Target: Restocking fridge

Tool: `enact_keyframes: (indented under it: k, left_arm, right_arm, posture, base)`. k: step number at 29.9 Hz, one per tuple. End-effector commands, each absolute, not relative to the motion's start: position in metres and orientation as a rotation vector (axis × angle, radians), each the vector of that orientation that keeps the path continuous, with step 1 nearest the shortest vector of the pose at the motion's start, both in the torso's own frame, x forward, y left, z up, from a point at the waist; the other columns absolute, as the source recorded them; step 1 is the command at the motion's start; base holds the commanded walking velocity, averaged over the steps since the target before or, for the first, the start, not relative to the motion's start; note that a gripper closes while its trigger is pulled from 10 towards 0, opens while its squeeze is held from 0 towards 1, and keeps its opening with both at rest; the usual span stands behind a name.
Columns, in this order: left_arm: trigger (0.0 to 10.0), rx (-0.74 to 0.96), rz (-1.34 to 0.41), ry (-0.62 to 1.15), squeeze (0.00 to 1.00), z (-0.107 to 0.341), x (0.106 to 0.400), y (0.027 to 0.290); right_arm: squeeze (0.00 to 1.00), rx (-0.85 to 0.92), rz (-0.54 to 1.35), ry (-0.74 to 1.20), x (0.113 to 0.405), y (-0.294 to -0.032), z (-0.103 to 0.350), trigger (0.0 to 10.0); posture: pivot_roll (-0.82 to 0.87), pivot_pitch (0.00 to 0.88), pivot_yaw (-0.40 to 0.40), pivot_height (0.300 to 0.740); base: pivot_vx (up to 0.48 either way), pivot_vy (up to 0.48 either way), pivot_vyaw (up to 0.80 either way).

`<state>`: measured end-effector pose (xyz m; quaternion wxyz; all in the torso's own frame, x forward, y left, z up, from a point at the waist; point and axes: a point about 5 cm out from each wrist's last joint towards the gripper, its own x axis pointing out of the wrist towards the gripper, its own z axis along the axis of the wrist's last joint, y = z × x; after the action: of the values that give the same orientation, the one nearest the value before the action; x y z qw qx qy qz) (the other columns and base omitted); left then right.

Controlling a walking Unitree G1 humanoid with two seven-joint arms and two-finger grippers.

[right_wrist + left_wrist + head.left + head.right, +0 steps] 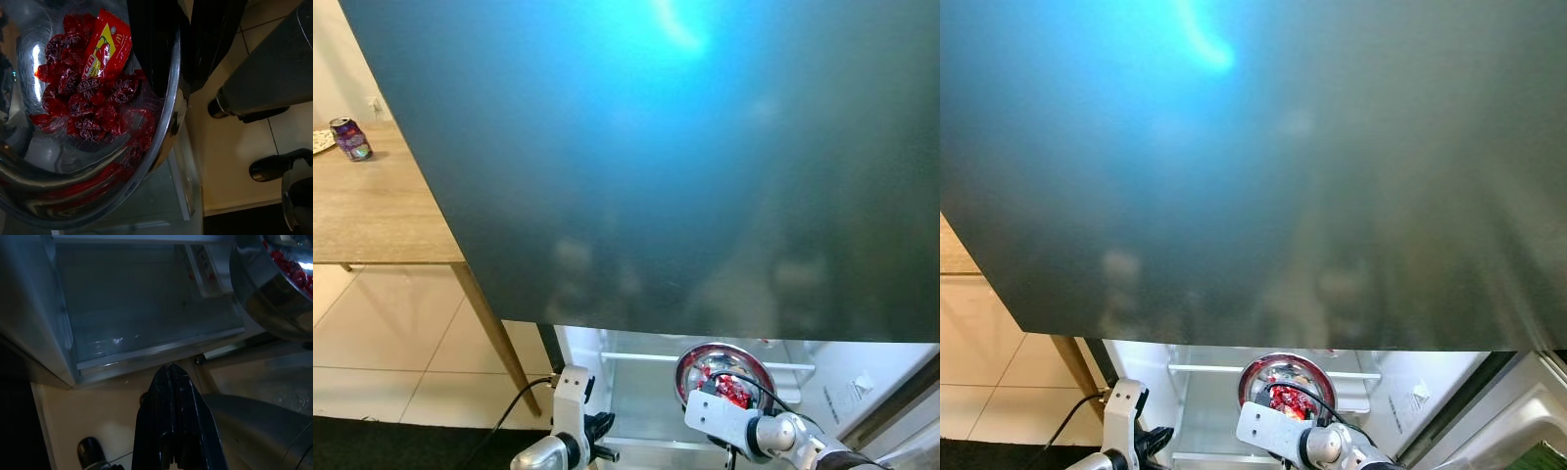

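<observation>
- The step in hand looks like carrying: the right gripper (161,49) has its jaws pinching the rim of a steel bowl (724,370) of red wrapped sweets (88,107), with a chilli sauce sachet (108,41) on top, and holds it at the mouth of the lit lower fridge compartment (636,392).
- The bowl is not yet set down (it hangs in front of the white shelves rather than on one).
- Next, I judge, the bowl must go in level onto the glass shelf (146,323) and be released there; a tilt would spill the sweets.
- The left gripper (171,396) hangs low beside the fridge opening, jaws pressed together, holding nothing.
- The dark fridge door (685,166) looms close above and blocks most of the head view, so clearance is hard to judge.
- Off to the left, a drink can (350,138) stands on the wooden counter (382,215), well apart.
- A black cable (504,411) hangs from the left arm in front of the floor (391,333) near the counter leg.
</observation>
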<state>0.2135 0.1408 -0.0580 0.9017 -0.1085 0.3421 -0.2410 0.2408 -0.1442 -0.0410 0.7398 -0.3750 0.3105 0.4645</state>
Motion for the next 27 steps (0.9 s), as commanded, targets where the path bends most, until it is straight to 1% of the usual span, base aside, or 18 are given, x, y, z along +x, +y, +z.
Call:
enact_keyframes:
  k: [1, 4, 7, 8, 11, 14, 17, 19, 25, 26, 27]
  left_arm:
    - [10.0, -0.179, -0.519, 0.707, 0.00, -0.059, 0.211, 0.146]
    - [10.0, -0.144, -0.554, 0.705, 0.00, -0.059, 0.210, 0.144]
    - [10.0, -0.120, -0.572, 0.704, 0.00, -0.059, 0.209, 0.143]
    - [10.0, -0.062, -0.610, 0.694, 0.00, -0.058, 0.210, 0.141]
    - [10.0, -0.031, -0.623, 0.687, 0.00, -0.057, 0.210, 0.140]
    - [10.0, -0.002, -0.622, 0.671, 0.00, -0.056, 0.211, 0.140]
    - [10.0, 0.012, -0.619, 0.662, 0.00, -0.056, 0.211, 0.140]
    - [10.0, 0.054, -0.594, 0.621, 0.00, -0.053, 0.214, 0.141]
    - [10.0, 0.091, -0.574, 0.564, 0.00, -0.049, 0.218, 0.140]
    - [10.0, 0.113, -0.567, 0.503, 0.00, -0.044, 0.223, 0.137]
    - [10.0, 0.113, -0.567, 0.503, 0.00, -0.044, 0.223, 0.137]
  right_arm:
    - [0.00, -0.828, 1.011, 0.640, 0.248, -0.143, -0.035, 10.0]
    - [0.00, -0.828, 0.997, 0.641, 0.250, -0.145, -0.034, 10.0]
    - [0.00, -0.827, 0.988, 0.640, 0.250, -0.146, -0.033, 10.0]
    - [0.00, -0.821, 0.972, 0.636, 0.253, -0.147, -0.032, 10.0]
    - [0.00, -0.816, 0.964, 0.631, 0.255, -0.147, -0.030, 10.0]
    - [0.00, -0.812, 0.956, 0.623, 0.258, -0.147, -0.028, 10.0]
    - [0.00, -0.811, 0.954, 0.620, 0.259, -0.146, -0.027, 10.0]
    - [0.00, -0.812, 0.950, 0.614, 0.260, -0.146, -0.026, 10.0]
    - [0.00, -0.817, 0.941, 0.604, 0.263, -0.145, -0.024, 10.0]
    - [0.00, -0.820, 0.941, 0.599, 0.265, -0.145, -0.023, 10.0]
    - [0.00, -0.820, 0.941, 0.599, 0.265, -0.145, -0.023, 10.0]
  posture:
    - [-0.10, 0.000, 0.010, 0.676]
    - [-0.10, 0.000, 0.009, 0.661]
    - [-0.10, 0.000, 0.010, 0.656]
    - [-0.10, 0.000, 0.010, 0.646]
    - [-0.10, 0.000, 0.010, 0.636]
    - [-0.10, 0.000, 0.012, 0.621]
    - [-0.09, 0.000, 0.014, 0.616]
    - [-0.09, 0.000, 0.014, 0.606]
    - [-0.10, 0.000, 0.015, 0.591]
    - [-0.10, 0.000, 0.015, 0.581]
    - [-0.10, 0.000, 0.015, 0.581]
  base:
    - [0.000, 0.000, 0.00]
    - [0.000, 0.000, 0.00]
    - [0.000, 0.000, 0.00]
    - [0.000, 0.000, 0.00]
    - [0.000, 0.000, 0.00]
    - [0.000, 0.000, 0.00]
    - [0.000, 0.000, 0.00]
    - [0.000, 0.000, 0.00]
    - [0.000, 0.000, 0.00]
    - [0.000, 0.000, 0.00]
    - [0.000, 0.000, 0.00]
